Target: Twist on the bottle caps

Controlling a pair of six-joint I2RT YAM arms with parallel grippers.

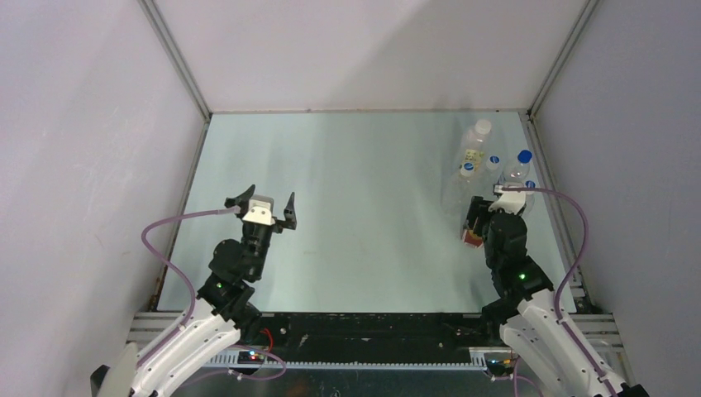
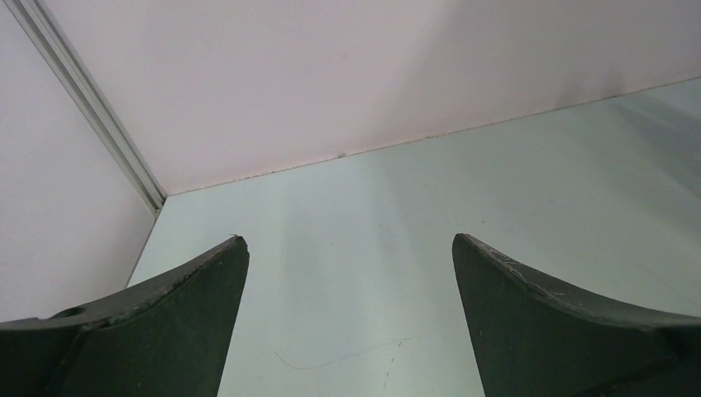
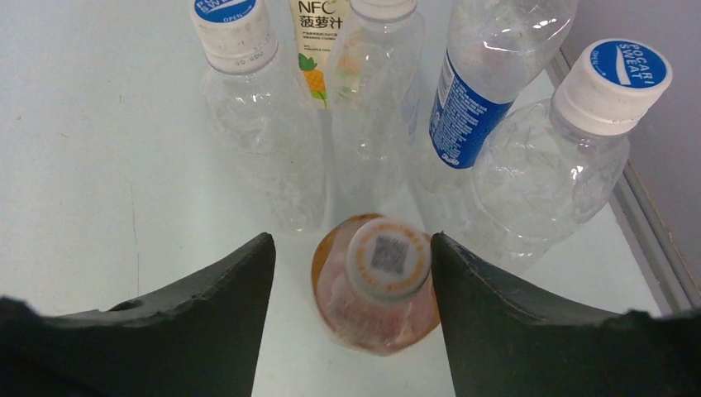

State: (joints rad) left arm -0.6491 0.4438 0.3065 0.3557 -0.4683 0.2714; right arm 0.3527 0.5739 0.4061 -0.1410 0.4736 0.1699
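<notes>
Right wrist view: our right fingers [image 3: 190,322] stand apart on either side of the white cap [image 3: 387,258] on the amber bottle [image 3: 372,322], gripping nothing.
We judge it best to centre, close squarely on the cap's rim, then twist without tipping the bottle at the tabletop's [image 3: 99,165] right side. Our left fingers [image 2: 149,331] gape wide, idle.
</notes>
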